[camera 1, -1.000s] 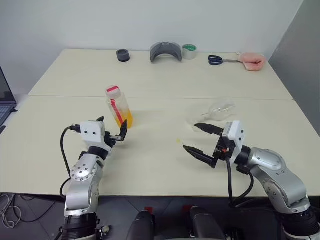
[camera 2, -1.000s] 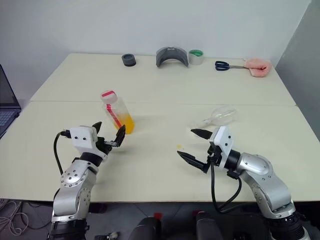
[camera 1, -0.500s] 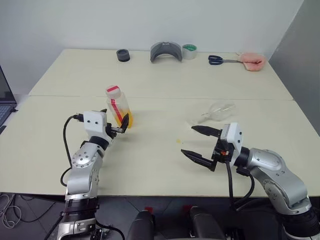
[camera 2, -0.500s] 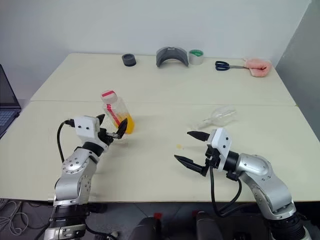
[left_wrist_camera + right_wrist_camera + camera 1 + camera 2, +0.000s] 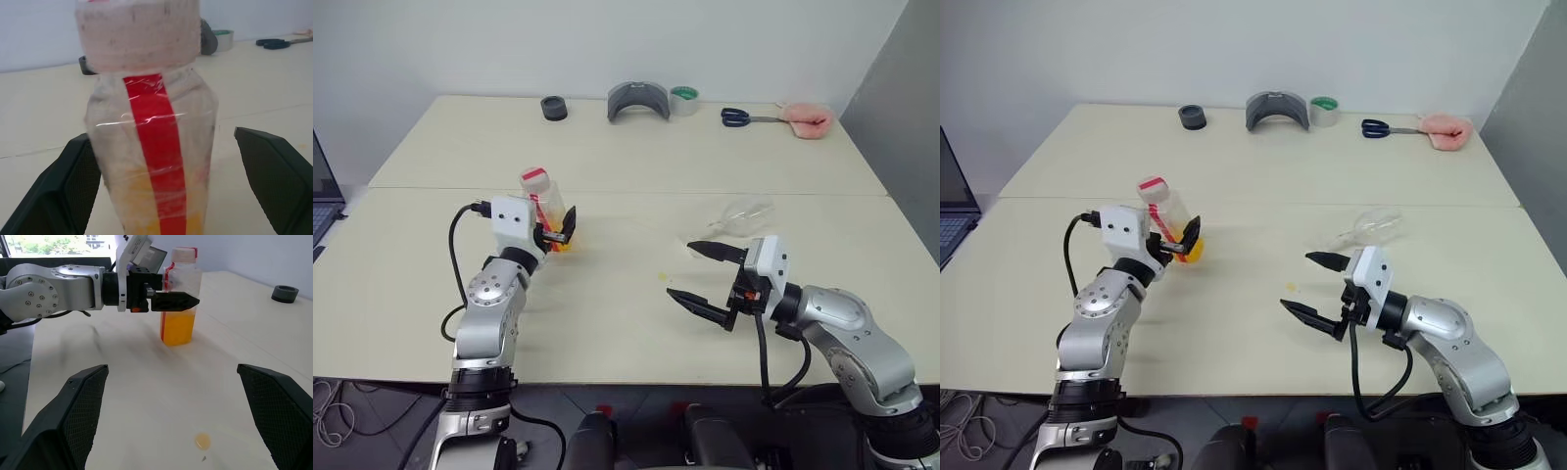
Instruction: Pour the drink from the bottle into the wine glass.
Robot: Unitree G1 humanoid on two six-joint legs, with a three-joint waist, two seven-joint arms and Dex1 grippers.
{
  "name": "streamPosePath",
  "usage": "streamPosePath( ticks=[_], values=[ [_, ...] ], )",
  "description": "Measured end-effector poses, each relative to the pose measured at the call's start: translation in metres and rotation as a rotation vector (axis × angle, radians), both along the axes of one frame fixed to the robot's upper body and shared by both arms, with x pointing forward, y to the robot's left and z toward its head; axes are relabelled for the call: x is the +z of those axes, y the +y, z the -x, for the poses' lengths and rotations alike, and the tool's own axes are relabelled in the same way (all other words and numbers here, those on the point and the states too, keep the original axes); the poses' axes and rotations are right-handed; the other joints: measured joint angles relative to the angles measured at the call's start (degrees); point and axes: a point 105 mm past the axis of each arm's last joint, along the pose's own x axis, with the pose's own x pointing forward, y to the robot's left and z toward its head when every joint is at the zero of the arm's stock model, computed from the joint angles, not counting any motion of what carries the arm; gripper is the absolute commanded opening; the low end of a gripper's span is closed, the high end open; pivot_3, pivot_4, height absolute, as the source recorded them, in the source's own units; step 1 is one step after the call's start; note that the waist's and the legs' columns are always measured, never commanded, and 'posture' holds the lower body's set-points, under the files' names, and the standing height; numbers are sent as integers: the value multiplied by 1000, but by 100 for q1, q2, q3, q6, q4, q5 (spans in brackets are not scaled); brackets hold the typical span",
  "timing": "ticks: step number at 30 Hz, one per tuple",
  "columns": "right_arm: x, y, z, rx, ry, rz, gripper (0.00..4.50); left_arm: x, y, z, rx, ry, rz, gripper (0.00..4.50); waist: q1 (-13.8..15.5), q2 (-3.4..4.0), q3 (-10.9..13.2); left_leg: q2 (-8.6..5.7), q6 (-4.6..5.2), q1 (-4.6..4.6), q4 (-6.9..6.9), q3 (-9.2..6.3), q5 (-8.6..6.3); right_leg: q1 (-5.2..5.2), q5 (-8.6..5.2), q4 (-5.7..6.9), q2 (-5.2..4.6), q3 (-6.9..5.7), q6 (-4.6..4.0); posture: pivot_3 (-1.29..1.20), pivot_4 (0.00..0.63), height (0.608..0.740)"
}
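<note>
While upright and capped: bottle (image 5: 546, 209) stands on the left half of the surface (image 5: 607, 294), its white, red-striped cap on, red label strip facing the left wrist camera.
Drink: orange-yellow liquid (image 5: 178, 328) fills only the lower part of the bottle.
Left gripper (image 5: 1175, 238): fingers spread wide on either side of the bottle's body, level with it, neither finger (image 5: 73, 186) clearly pressing the plastic.
Wine glass (image 5: 736, 217): lies on its side on the right half of the surface, just beyond the right gripper, well apart from the bottle.
Right gripper (image 5: 707, 277): fingers spread, holding nothing, hovering near the front edge and pointing toward the left arm.
Small spot (image 5: 202, 441): an orange-yellow mark on the surface between the two grippers.
Step in hand: judged to be the reach for the bottle, with the grasp not yet made.
Next move: close the left fingers on the bottle's body; the cap must come off and the glass be stood upright before any pouring.
Far edge: scissors (image 5: 744, 118), tape roll (image 5: 683, 99), grey curved piece (image 5: 637, 101), pink object (image 5: 806, 119).
</note>
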Motion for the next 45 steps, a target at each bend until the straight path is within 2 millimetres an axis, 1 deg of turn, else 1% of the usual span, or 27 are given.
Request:
streamPosePath(
  ticks=[4,9,17,22,45],
  values=[
    [1,0,0,0,-1,1,4500,1,0,-3,16,19,-10,4470,-2,0,0,-1,0,-1,1,0,0,0,0,0,0,0,0,0,150,740],
    [1,1,-1,1,-4,2,4500,10,-1,-7,22,10,-6,4470,0,0,0,-1,0,-1,1,0,0,0,0,0,0,0,0,0,150,740],
    [1,0,-2,0,-3,3,4500,14,5,-9,45,9,11,4470,1,0,0,-1,-1,-1,1,-1,0,0,0,0,0,0,0,0,150,740],
    [1,0,-2,-1,-3,4,4500,21,3,-11,36,-4,13,4470,0,0,0,-1,-1,-1,1,1,0,-1,0,0,0,1,0,0,150,740],
    [2,0,-3,-1,-8,15,4500,17,2,-12,31,13,19,4470,0,-1,0,-1,-1,-2,2,0,0,-1,0,0,-1,0,0,0,150,740]
  ],
)
